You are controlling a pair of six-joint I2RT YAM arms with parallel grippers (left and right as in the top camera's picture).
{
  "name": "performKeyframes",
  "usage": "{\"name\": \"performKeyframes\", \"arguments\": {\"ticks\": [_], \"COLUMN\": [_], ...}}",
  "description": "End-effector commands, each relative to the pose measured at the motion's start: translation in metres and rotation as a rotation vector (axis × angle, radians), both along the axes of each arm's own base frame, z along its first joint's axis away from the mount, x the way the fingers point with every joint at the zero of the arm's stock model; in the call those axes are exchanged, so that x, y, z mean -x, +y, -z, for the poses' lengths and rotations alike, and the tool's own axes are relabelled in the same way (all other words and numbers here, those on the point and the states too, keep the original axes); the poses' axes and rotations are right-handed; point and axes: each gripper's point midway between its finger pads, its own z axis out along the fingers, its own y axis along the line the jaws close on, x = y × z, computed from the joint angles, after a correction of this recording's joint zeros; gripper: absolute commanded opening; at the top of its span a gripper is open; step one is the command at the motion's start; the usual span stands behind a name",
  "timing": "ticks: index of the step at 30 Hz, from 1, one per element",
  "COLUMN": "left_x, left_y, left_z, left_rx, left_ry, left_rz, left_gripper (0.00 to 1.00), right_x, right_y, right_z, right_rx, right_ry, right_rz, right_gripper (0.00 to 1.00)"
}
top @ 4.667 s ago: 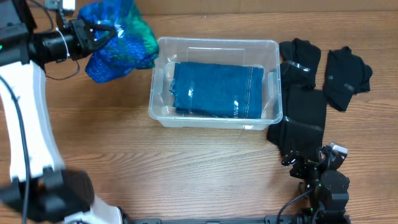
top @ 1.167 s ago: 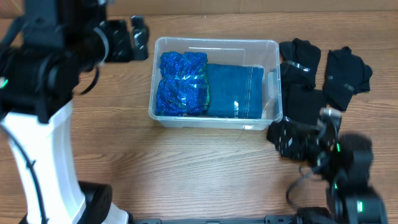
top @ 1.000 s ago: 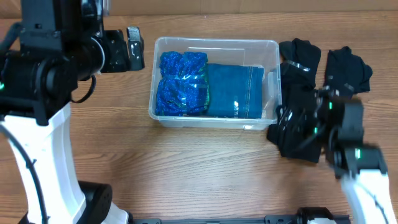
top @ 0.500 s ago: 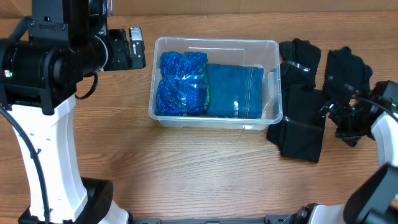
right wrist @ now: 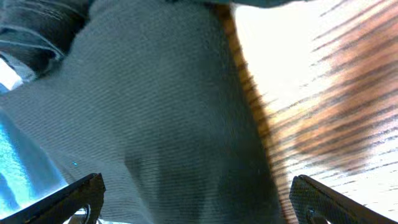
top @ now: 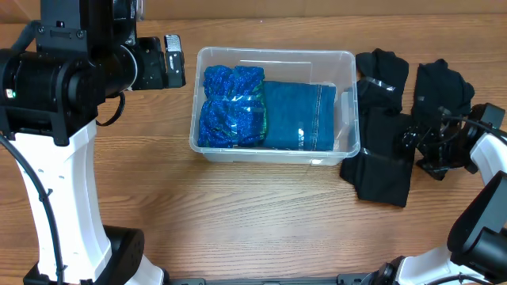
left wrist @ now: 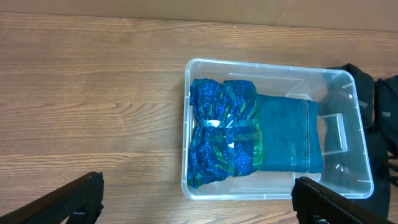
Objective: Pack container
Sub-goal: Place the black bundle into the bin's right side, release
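Observation:
The clear container [top: 273,52] sits at the middle of the table, holding a blue-green patterned cloth [top: 230,107] on its left and a folded blue denim piece [top: 299,115] on its right. My left gripper [top: 176,61] hangs open and empty, high up just left of the container [left wrist: 267,64], which it looks down on. My right gripper [top: 418,150] is open low over the flat black garment [top: 384,158] right of the container. In the right wrist view the black fabric [right wrist: 174,112] fills the frame between the open jaws [right wrist: 198,199].
Two more black garments lie at the back right, one [top: 382,71] next to the container's corner and one [top: 444,89] farther right. Bare wooden table [top: 238,214] stretches along the front and on the left.
The blue-green cloth went from the left gripper into the container. The right arm swung up from the front and now reaches left over the flat black garment. The left arm has held still lately.

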Motion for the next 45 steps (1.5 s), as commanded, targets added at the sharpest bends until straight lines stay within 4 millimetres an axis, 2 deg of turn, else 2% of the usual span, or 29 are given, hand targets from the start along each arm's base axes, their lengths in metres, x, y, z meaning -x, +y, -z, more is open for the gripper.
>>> {"name": "performKeyframes", "arguments": {"ticks": [1,4,6,7,8,9,10,11,13,14,17,20,22,24,25,27,30,34,37,39,40,41,43,44,45], "left_x": [0.001,0.001,0.001,0.001,0.000,0.001,0.001,0.001,0.000,0.000,0.000,0.000,0.000,0.000,0.000,0.000,0.000,0.000,0.000,0.000,0.000,0.000,0.000,0.000,0.000], "left_y": [0.004,0.004,0.004,0.004,0.005,0.005,0.004,0.004,0.004,0.004,0.004,0.004,0.004,0.004,0.004,0.004,0.004,0.004,0.004,0.004,0.004,0.004,0.004,0.004,0.004], "left_z": [-0.001,-0.001,-0.001,-0.001,-0.001,-0.001,-0.001,-0.001,-0.001,-0.001,-0.001,-0.001,-0.001,-0.001,-0.001,-0.001,-0.001,-0.001,-0.001,-0.001,-0.001,-0.001,0.000,0.000,0.000], "left_rx": [-0.016,-0.016,-0.016,-0.016,-0.016,-0.016,-0.016,-0.016,-0.016,-0.016,-0.016,-0.016,-0.016,-0.016,-0.016,-0.016,-0.016,-0.016,-0.016,-0.016,-0.016,-0.016,-0.016,-0.016,-0.016], "left_ry": [-0.005,-0.005,-0.005,-0.005,-0.005,-0.005,-0.005,-0.005,-0.004,-0.004,-0.004,-0.004,-0.004,-0.004,-0.004,-0.004,-0.004,-0.004,-0.004,-0.004,-0.004,-0.004,-0.004,-0.004,-0.004], "left_rz": [-0.008,-0.008,-0.008,-0.008,-0.009,-0.008,-0.008,-0.008,-0.008,-0.008,-0.008,-0.008,-0.008,-0.008,-0.008,-0.008,-0.008,-0.007,-0.007,-0.007,-0.007,-0.007,-0.006,-0.006,-0.006], "left_gripper": [1.00,1.00,1.00,1.00,1.00,1.00,1.00,1.00,1.00,1.00,1.00,1.00,1.00,1.00,1.00,1.00,1.00,1.00,1.00,1.00,1.00,1.00,1.00,1.00,1.00], "right_x": [-0.002,0.007,0.016,0.021,0.022,0.023,0.022,0.019,0.009,0.006,0.004,0.011,0.017,0.020,0.019,0.012,-0.017,-0.063,-0.084,-0.087,-0.089,-0.090,-0.095,-0.097,-0.098], "right_y": [0.018,0.044,0.059,0.064,0.065,0.064,0.061,0.056,0.057,0.058,0.081,0.103,0.124,0.155,0.166,0.193,0.223,0.251,0.257,0.257,0.253,0.249,0.227,0.211,0.196], "right_z": [-0.003,0.013,0.024,0.028,0.028,0.025,0.019,0.003,-0.048,-0.066,-0.170,-0.242,-0.280,-0.313,-0.319,-0.324,-0.298,-0.229,-0.159,-0.137,-0.135,-0.139,-0.163,-0.177,-0.189], "right_rx": [-0.012,-0.026,-0.035,-0.041,-0.043,-0.044,-0.044,-0.040,-0.035,-0.033,-0.007,0.055,0.068,0.031,0.013,-0.022,-0.065,-0.076,-0.103,-0.110,-0.105,-0.099,-0.064,-0.023,0.012], "right_ry": [-0.008,0.020,0.038,0.053,0.058,0.057,0.051,0.030,-0.079,-0.119,-0.368,-0.586,-0.729,-0.861,-0.886,-0.927,-0.847,-0.687,-0.507,-0.451,-0.448,-0.460,-0.509,-0.528,-0.544], "right_rz": [-0.050,-0.110,-0.145,-0.155,-0.156,-0.151,-0.138,-0.110,-0.111,-0.118,-0.186,-0.257,-0.317,-0.382,-0.406,-0.487,-0.488,-0.508,-0.496,-0.494,-0.488,-0.479,-0.430,-0.386,-0.348], "right_gripper": [0.96,0.83,0.39,0.30,0.16,0.08,0.06,0.05,0.04,0.04,0.04,0.04,0.04,0.04,0.04,0.04,0.04,0.04,0.05,0.32,0.52,0.63,0.82,0.95,1.00]}}
